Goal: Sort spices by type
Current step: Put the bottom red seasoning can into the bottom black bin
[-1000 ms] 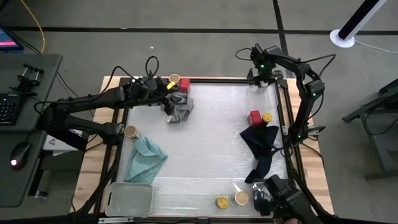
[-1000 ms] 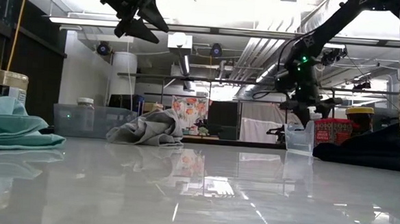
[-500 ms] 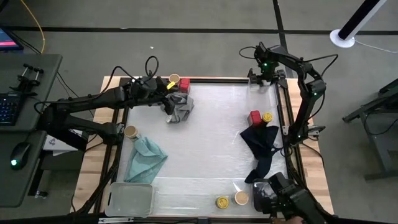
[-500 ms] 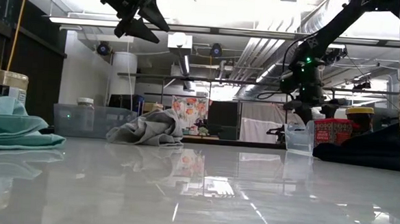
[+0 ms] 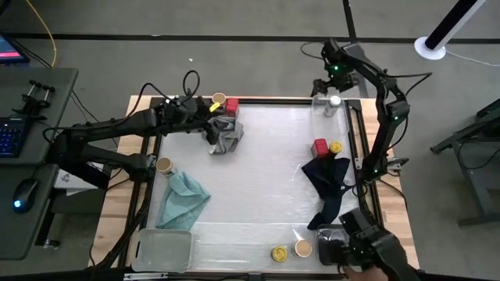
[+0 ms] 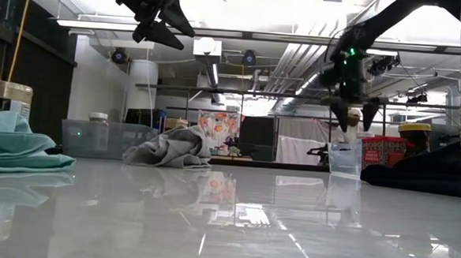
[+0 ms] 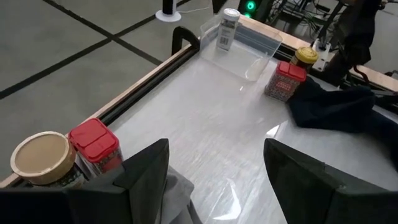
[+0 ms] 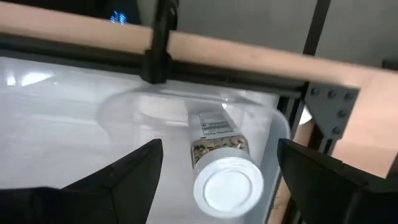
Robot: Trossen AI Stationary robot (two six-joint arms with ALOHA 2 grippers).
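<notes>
**A:** Across the white bench (image 5: 258,172), what lies where, biggest things first?

**B:** A navy cloth (image 5: 328,183) lies at the right, a teal cloth (image 5: 183,199) at the left and a grey cloth (image 5: 225,136) at the far left. A clear tray (image 5: 164,250) sits at the near left corner. A second clear tray (image 5: 330,107) at the far right corner holds a white-lidded jar (image 8: 225,180). The other spices sit in pairs: a red tin (image 5: 320,147) touching a yellow-lidded jar (image 5: 336,146) by the navy cloth, a red tin (image 7: 94,143) with a tan-lidded jar (image 7: 42,158) by the grey cloth, and a yellow-lidded jar (image 5: 279,254) with a tan-lidded jar (image 5: 302,249) at the near edge. One tan-lidded jar (image 5: 163,165) stands alone by the teal cloth.

**A:** What could go wrong?

**B:** Probably a swing of the spread jaws tipping the tall jar.

**A:** And the arms?

**B:** The right gripper (image 8: 214,177) hangs above the far tray, reaching out long, jaws wide apart and empty. The left gripper (image 7: 214,171) hovers over the grey cloth, jaws also spread, empty.
</notes>
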